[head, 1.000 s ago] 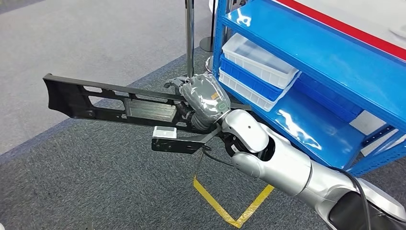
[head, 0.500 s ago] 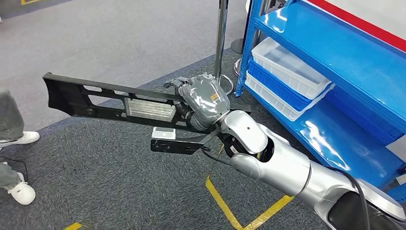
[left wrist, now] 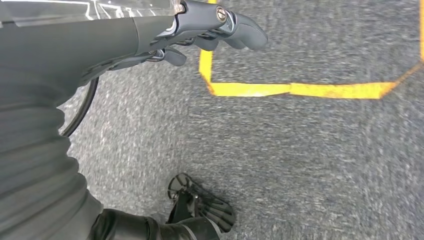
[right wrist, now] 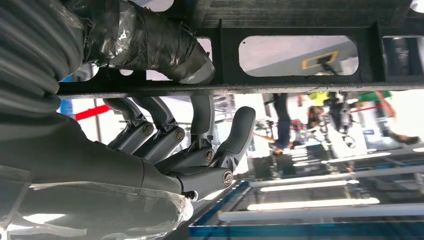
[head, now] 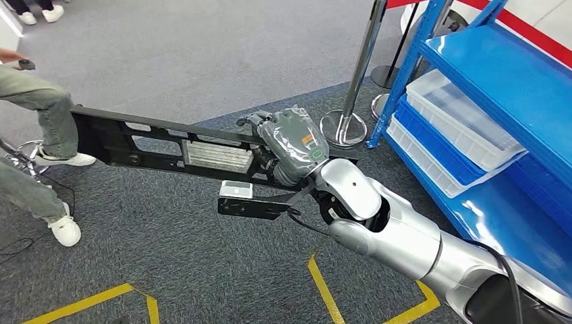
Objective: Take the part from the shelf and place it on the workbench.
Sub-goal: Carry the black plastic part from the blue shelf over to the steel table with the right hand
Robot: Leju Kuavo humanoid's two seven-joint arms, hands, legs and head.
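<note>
The part point(head: 155, 145) is a long black plastic frame with cut-outs and a grey ribbed block in its middle. My right hand point(head: 293, 145), wrapped in clear film, grips it near its right end and holds it level above the carpet. In the right wrist view the taped thumb lies on one side of the part's bar point(right wrist: 300, 30) and the dark fingers point(right wrist: 200, 145) curl against the other side. My left hand point(left wrist: 200, 30) hangs over the floor with its fingers stretched out and nothing in it.
The blue shelf point(head: 512, 81) stands at the right with a white bin point(head: 465, 118) stacked on a blue one point(head: 432, 145). A metal stanchion point(head: 361, 67) stands by the shelf's corner. A person's legs point(head: 40, 115) are at the left, close to the part's far end. Yellow tape point(head: 324, 290) marks the carpet.
The whole view has swung: the shelf has slid to the right and a person's legs have come in at the left. The part stays in my right hand.
</note>
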